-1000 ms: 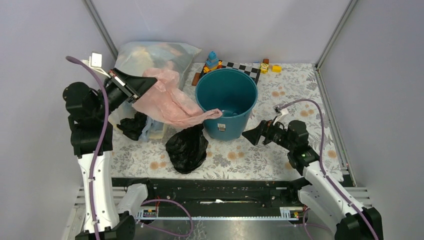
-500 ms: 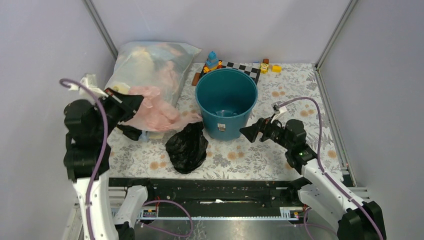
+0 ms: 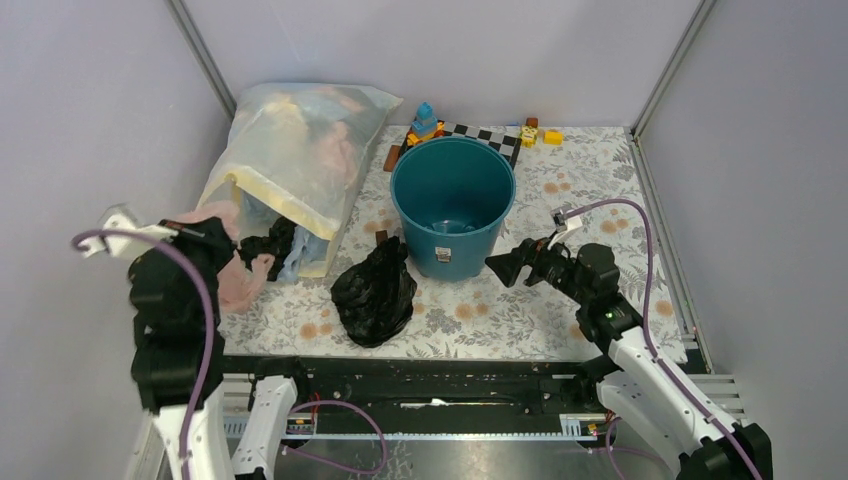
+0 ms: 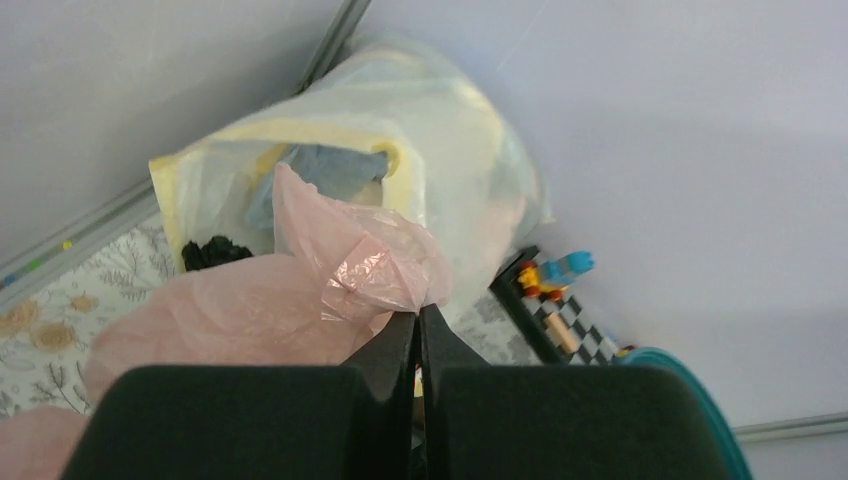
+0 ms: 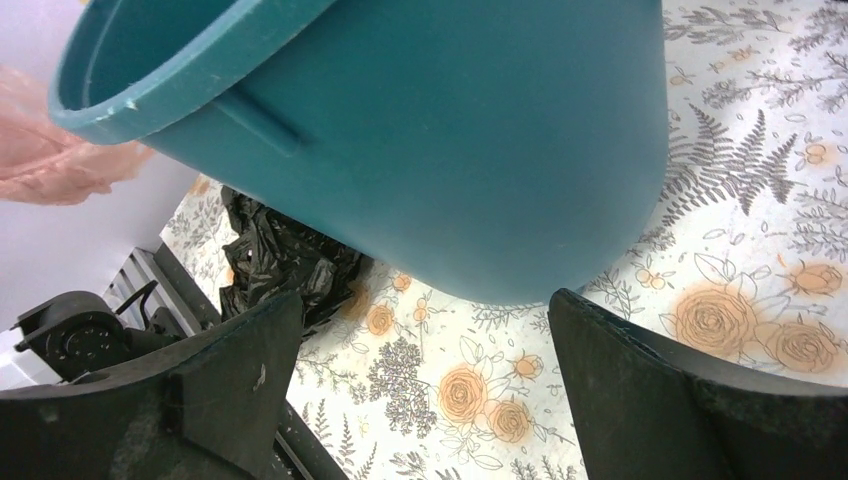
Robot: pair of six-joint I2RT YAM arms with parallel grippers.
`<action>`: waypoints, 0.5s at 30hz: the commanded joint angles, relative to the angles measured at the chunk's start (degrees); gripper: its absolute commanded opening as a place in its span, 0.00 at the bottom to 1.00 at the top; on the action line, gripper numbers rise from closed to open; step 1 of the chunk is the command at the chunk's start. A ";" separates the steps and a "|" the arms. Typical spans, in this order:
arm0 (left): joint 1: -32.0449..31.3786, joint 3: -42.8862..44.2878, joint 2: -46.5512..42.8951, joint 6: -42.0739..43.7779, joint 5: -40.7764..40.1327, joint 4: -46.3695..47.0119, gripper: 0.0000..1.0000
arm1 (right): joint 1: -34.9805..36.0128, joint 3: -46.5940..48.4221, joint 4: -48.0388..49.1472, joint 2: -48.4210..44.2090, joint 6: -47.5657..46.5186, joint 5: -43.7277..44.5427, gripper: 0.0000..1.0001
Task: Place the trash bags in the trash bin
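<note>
The teal trash bin (image 3: 452, 205) stands upright at mid-table, with no bag in it. A crumpled black trash bag (image 3: 375, 292) lies on the table against the bin's near-left side; in the right wrist view it (image 5: 285, 262) lies left of the bin (image 5: 450, 130). Another bit of black plastic (image 3: 268, 243) lies at the mouth of the big bag of clothes. My left gripper (image 3: 224, 231) is at the far left, shut on a thin pink plastic bag (image 4: 350, 262). My right gripper (image 3: 500, 268) is open and empty, above the table beside the bin's right side.
The big translucent yellowish bag of clothes (image 3: 295, 150) lies at the back left. A blue toy (image 3: 425, 120), a checkered board (image 3: 490, 136) and yellow blocks (image 3: 550, 135) sit behind the bin. Grey walls close in the table on three sides.
My left arm has pulled the pink bag off the bin's rim, left and toward the near edge, and lowered it. The right gripper has barely moved.
</note>
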 commanded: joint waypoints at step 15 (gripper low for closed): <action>-0.09 -18.92 20.37 -10.32 0.49 35.91 0.00 | 0.41 3.10 -4.18 -2.27 -1.30 2.28 1.00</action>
